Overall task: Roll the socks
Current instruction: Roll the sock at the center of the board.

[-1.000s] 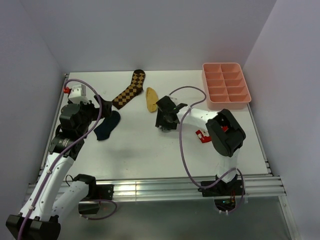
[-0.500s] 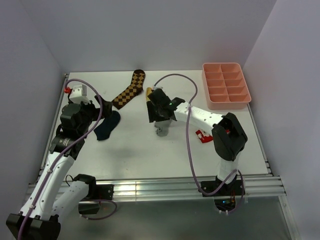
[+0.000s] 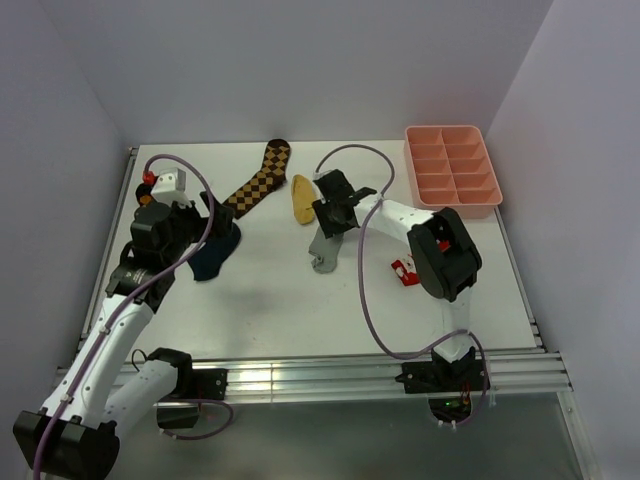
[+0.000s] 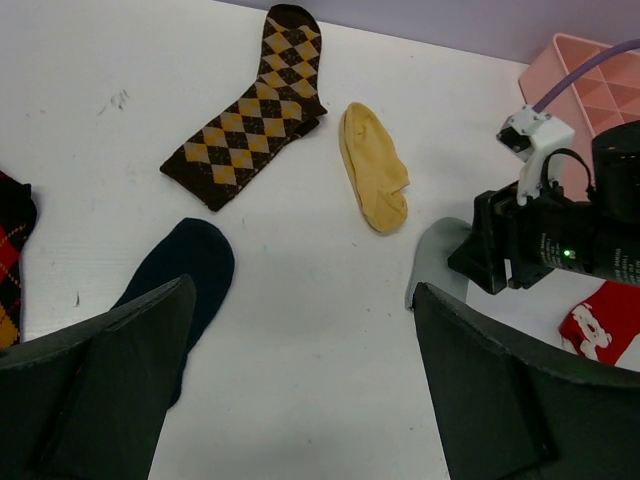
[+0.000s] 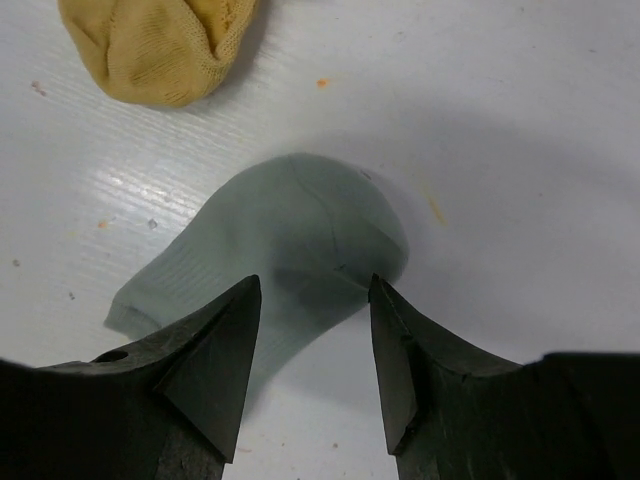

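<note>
Pink divided tray [image 3: 455, 212] sits apart from grey sock [image 3: 322, 257].

The right claw [image 3: 326, 232] hangs over the grey sock [image 3: 322, 258] mid-desk; the yellow sock [image 3: 301, 198] lies just behind it, the navy sock [image 3: 214, 253] toward the left edge.

Setting: a robot lab test cell. Evidence, overhead view:
- White table [image 3: 300, 310] boxed in by plain pale walls [image 3: 300, 70] at the top, left and right of frame.
- Aluminium rail [image 3: 320, 378] along the bottom edge.
- Left arm's base [image 3: 165, 372] and right arm's base [image 3: 440, 378] mounted at that rail.
- Purple cable [image 3: 366, 300] looping loose at mid-frame.
</note>
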Action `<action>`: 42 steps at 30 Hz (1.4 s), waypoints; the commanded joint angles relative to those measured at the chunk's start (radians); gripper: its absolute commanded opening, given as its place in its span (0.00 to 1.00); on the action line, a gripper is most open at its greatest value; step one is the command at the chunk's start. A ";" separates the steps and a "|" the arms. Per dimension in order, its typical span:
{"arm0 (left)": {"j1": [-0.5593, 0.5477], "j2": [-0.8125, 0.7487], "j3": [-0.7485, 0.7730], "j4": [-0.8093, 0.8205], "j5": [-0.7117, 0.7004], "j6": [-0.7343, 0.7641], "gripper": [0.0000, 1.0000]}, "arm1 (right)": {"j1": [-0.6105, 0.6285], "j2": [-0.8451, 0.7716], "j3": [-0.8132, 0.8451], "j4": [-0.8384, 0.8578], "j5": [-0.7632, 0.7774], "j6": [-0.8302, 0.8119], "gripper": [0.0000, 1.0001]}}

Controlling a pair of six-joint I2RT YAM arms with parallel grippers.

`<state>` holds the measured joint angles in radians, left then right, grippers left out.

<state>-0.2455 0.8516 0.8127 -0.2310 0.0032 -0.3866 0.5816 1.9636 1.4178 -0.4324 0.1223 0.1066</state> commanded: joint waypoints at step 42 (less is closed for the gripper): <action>-0.025 0.055 0.040 -0.036 0.037 -0.015 0.96 | 0.238 -0.235 -0.313 0.176 -0.049 -0.150 0.49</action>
<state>-0.2661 0.9081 0.8139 -0.2752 0.0296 -0.3908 0.7925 1.7119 1.0870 -0.2996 0.0414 0.0013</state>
